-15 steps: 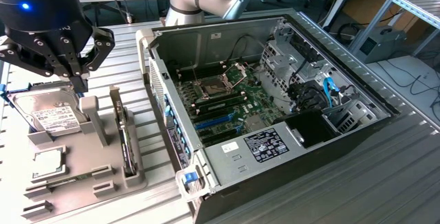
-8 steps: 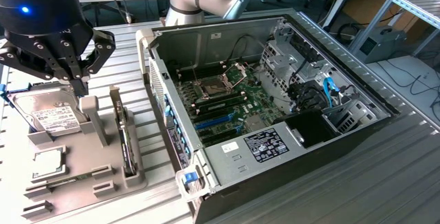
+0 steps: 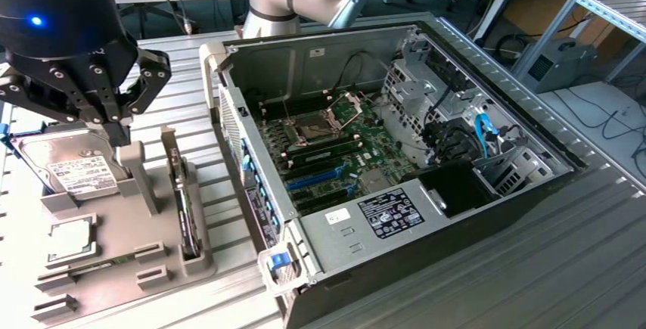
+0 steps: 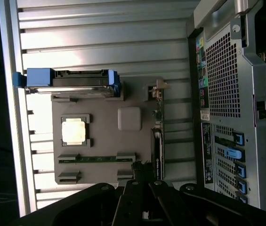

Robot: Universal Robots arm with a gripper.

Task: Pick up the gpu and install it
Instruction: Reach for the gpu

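The gpu (image 3: 181, 206) is a thin dark card standing on edge in a slot along one side of a grey parts holder (image 3: 151, 227). In the wrist view the gpu (image 4: 157, 141) runs along the holder's edge nearest the computer case, with its silver bracket at one end. My gripper (image 3: 114, 126) hangs above the holder, between the hard drive and the gpu, touching neither. Its black fingers (image 4: 133, 188) meet at the tips, and the gripper (image 4: 142, 176) is shut with nothing in it.
The open computer case (image 3: 404, 155) lies on the exterior view's right, with the motherboard and its blue slots (image 3: 318, 181) exposed. The holder also carries a silver hard drive (image 3: 76, 169), a square processor chip (image 3: 71, 238) and a green memory stick (image 4: 97, 159). All rest on a ribbed metal table (image 3: 525, 268).
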